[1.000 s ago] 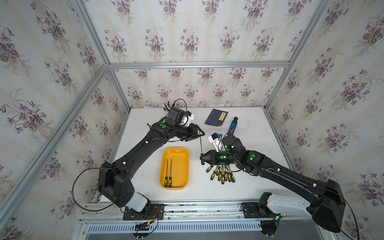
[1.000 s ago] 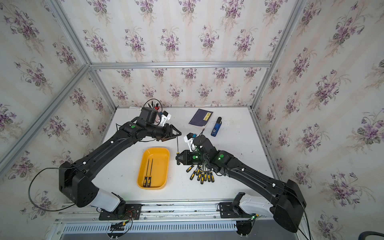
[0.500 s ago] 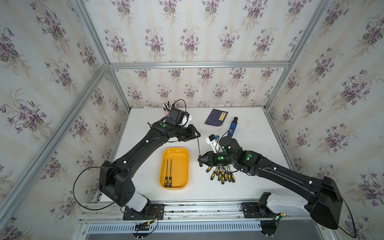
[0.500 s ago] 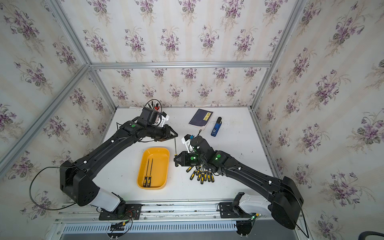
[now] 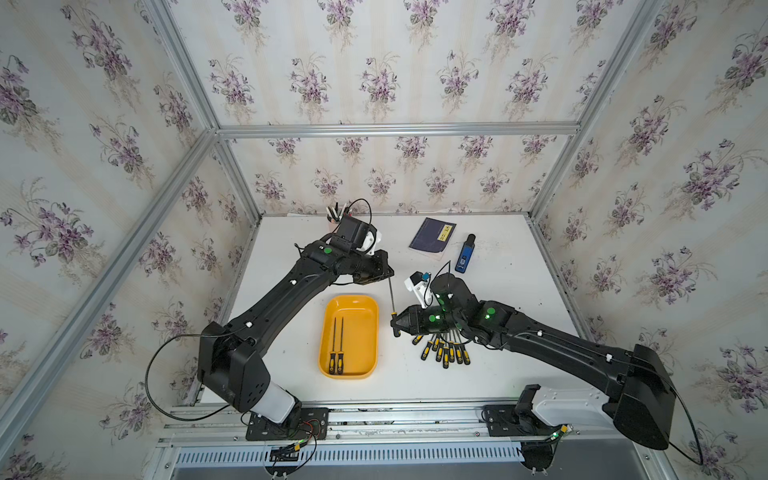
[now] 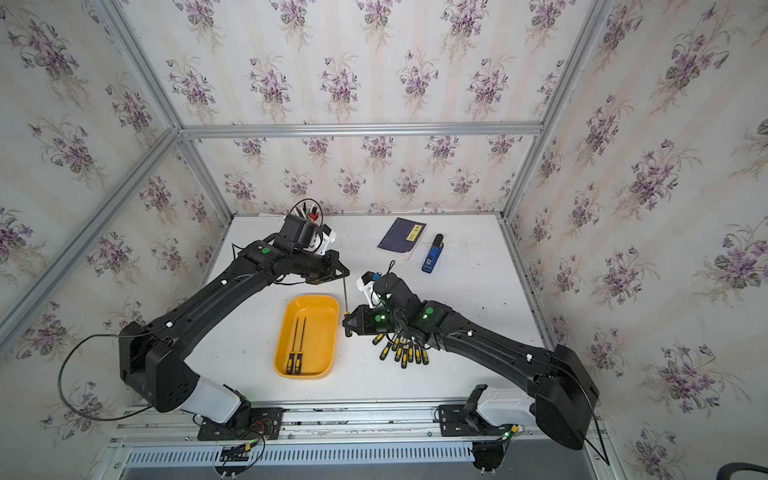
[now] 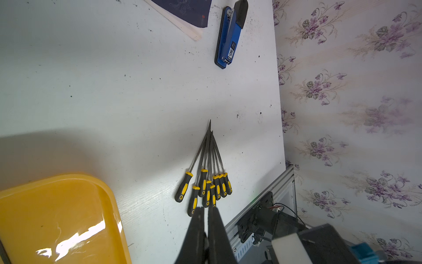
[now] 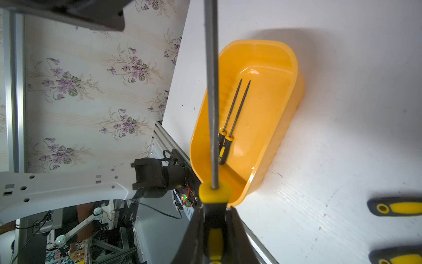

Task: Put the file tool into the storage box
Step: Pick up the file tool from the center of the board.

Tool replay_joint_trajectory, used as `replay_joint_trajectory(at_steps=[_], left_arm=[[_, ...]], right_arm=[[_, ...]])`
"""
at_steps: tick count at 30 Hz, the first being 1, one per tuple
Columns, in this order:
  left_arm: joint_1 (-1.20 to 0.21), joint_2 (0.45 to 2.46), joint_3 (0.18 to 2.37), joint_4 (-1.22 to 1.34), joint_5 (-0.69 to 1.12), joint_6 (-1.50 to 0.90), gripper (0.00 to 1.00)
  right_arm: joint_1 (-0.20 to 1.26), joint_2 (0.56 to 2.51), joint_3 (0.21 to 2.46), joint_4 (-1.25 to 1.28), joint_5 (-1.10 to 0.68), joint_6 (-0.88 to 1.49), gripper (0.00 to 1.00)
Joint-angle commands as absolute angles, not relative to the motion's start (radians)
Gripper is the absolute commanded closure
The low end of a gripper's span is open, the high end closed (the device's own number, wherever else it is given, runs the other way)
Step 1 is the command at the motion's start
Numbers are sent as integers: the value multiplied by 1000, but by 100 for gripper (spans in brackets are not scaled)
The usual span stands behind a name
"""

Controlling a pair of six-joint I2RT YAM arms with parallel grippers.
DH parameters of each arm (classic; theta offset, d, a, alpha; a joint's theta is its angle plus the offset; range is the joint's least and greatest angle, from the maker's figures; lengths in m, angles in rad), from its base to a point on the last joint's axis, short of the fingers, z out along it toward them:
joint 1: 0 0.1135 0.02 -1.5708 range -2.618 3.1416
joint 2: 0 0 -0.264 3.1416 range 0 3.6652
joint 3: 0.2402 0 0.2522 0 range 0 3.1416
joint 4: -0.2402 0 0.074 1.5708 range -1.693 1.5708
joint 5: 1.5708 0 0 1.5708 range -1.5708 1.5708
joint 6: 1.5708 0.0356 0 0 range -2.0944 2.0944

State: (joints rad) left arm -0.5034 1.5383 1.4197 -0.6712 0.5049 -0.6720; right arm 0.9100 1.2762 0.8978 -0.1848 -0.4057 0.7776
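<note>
The file tool (image 5: 392,297) (image 6: 345,297) has a thin grey shaft (image 8: 211,91) and a black-and-yellow handle. It hangs above the table just right of the storage box (image 5: 323,332) (image 6: 279,345) (image 8: 294,68), an orange-yellow tray. My right gripper (image 5: 395,324) (image 8: 214,210) is shut on the handle. At the shaft's far tip, my left gripper (image 5: 388,275) (image 7: 204,209) has its jaws pressed together. Two files (image 5: 337,345) (image 8: 233,114) lie in the box. Several more files (image 5: 444,353) (image 7: 205,182) are fanned out under my right wrist.
A dark notebook (image 5: 432,235) and a blue stapler (image 5: 464,253) (image 7: 230,36) lie at the back right. A pen cup (image 6: 309,212) stands at the back, partly hidden behind my left wrist. Floral walls with metal frame posts enclose the table.
My left gripper's jaws have closed at the file's shaft tip. Both arms and the file have shifted slightly left, nearer the box's right edge.
</note>
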Motion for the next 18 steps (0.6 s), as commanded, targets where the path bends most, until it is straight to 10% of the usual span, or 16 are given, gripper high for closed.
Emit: replay_joint_trajectory(at_steps=[1,7,18], left_arm=[[-496,1521,1431,-730,492,-625,100],[-464,1488,1434,-801,491,-585,100],[-351,1422,1403,-973,375,-439,100]], right_arm=[[911,1275,911,-184,-377,766,56],[910,1262,926,-217,-326,753,21],[908,1228,927,-302,-236,746,15]])
